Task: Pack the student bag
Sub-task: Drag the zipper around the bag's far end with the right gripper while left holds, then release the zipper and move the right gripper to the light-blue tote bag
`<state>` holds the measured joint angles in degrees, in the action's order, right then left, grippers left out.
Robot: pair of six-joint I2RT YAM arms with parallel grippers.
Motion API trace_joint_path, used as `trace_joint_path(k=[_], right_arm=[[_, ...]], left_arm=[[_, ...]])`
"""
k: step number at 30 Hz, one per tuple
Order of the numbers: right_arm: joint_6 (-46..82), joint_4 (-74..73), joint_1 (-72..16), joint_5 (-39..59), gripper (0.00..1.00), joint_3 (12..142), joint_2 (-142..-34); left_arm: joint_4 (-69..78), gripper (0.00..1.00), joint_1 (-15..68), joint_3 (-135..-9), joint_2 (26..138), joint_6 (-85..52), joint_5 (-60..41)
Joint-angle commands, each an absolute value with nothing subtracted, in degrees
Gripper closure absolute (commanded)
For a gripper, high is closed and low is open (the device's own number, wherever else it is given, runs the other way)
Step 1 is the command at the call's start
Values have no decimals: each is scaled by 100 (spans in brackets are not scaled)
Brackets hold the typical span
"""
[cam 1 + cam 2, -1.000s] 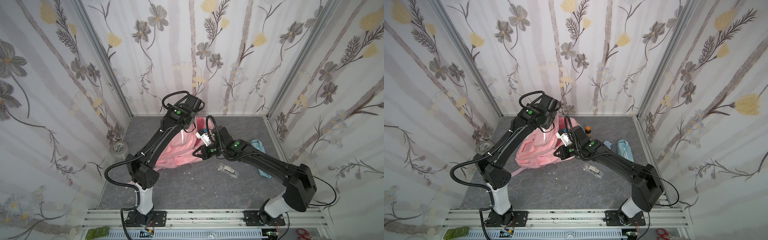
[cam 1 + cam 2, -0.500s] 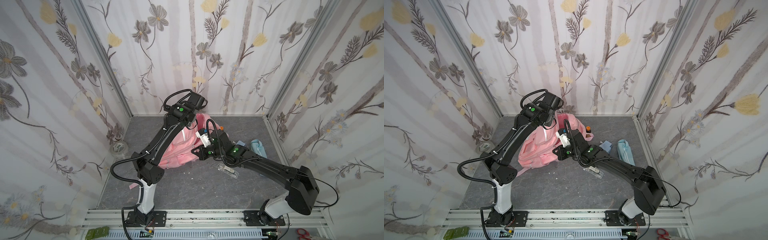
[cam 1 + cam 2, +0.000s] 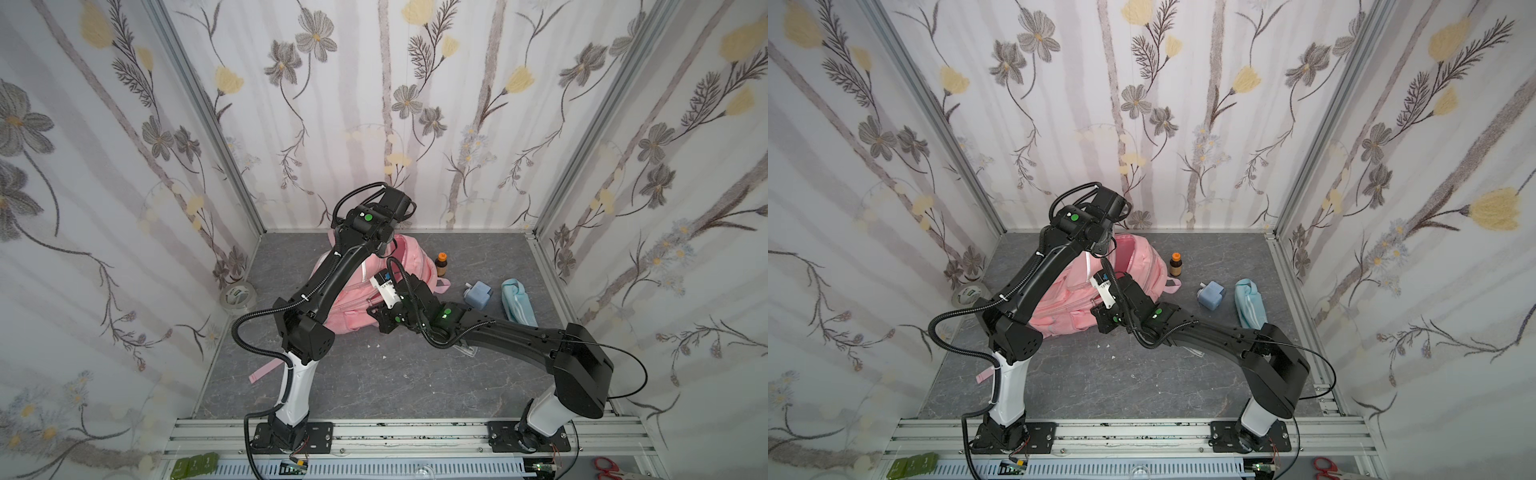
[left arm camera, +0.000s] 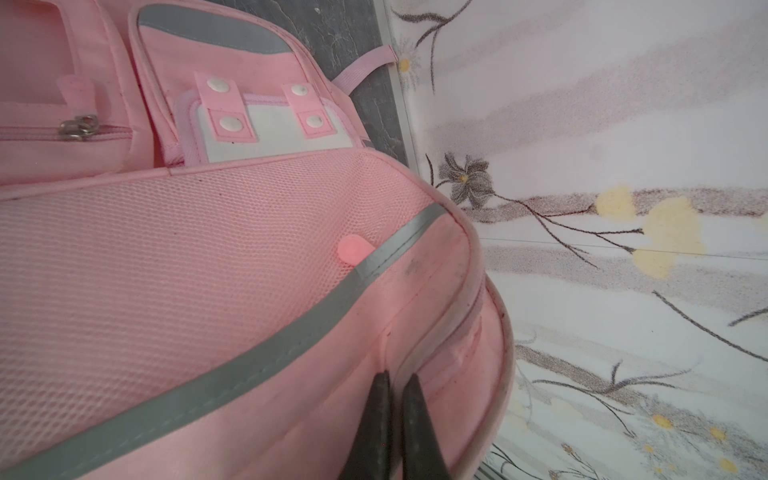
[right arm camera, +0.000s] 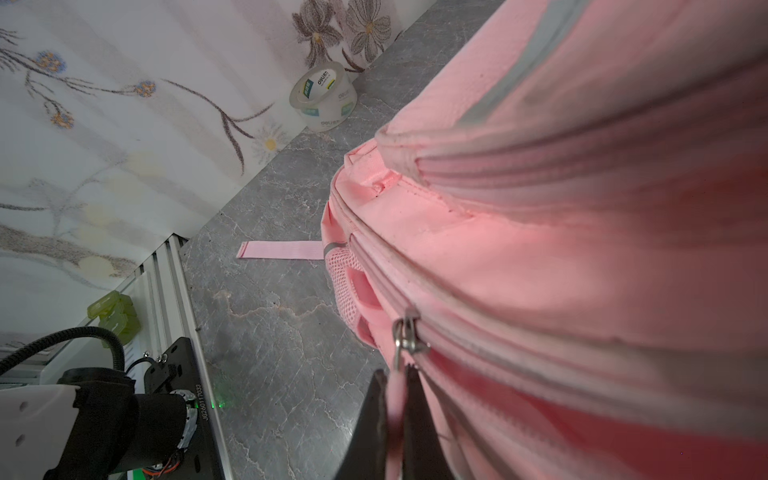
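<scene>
Toward the back of the grey tabletop [image 3: 374, 374], left of centre and close to the rear wall, the student bag [image 3: 349, 311] is lying slumped between the two arms. It's looking like soft pink fabric all over, so I'm guessing it's going to be light but floppy, sagging and folding wherever it gets lifted instead of holding a shape. Right now the left gripper [image 4: 395, 376] is clamping a fold of fabric at the rim beside the main zipper, and the right gripper [image 5: 395, 376] is pinching the little pink zipper pull [image 5: 394, 399] hanging off the metal slider [image 5: 409, 332]. That's seeming like the sane way to grab it: one side anchoring cloth, the other working the tab, since the smooth panels probably aren't offering much to bite. Looks-wise it's showing a pink mesh panel [image 4: 166, 266], grey reflective strips [image 4: 249, 365] curving along the seams, a white patch [image 4: 274, 133] with snap tabs, and a loose strap [image 5: 282, 250] trailing on the table.
</scene>
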<state>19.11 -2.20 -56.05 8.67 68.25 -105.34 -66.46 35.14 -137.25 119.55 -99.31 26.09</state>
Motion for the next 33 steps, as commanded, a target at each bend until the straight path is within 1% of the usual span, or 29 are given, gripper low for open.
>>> trace_joint_path(k=[1,4,7,9,13,16,20,24,27,29,33], right_arm=[[1625,-580,-5643,1194,100,6981,-10762],[1391,-466,-5644,1363,100,7149,-10982],[1209,-136,-5612,1553,99,7385,-11066],[1135,-14,-5545,1822,94,7456,-11011],[1001,644,-5337,2258,76,7676,-10905],[817,1052,-5227,2451,69,7575,-10619],[617,1421,-5170,2860,68,7235,-10113],[546,1804,-5062,2866,69,6936,-9413],[675,1939,-4840,2578,70,6749,-8705],[887,1952,-4490,2299,69,6607,-8319],[1138,2099,-3923,1849,70,6486,-7794]], left_arm=[[-6151,100,3474,-13781,11966,-10292,2678],[-6137,100,3422,-13765,11938,-10185,2646],[-6099,100,3381,-13619,11795,-9767,2636],[-5977,100,3384,-13359,11613,-9406,2632],[-5537,100,3387,-12466,11057,-8754,2534],[-5090,100,3378,-11714,10605,-8458,2419],[-4378,100,3375,-10686,9977,-8096,2336],[-3381,100,3357,-9893,9499,-7144,2011],[-3323,100,3295,-9878,9419,-6212,1462],[-3501,100,3267,-9985,9418,-5620,1070],[-3886,100,3242,-10250,9530,-4655,225]])
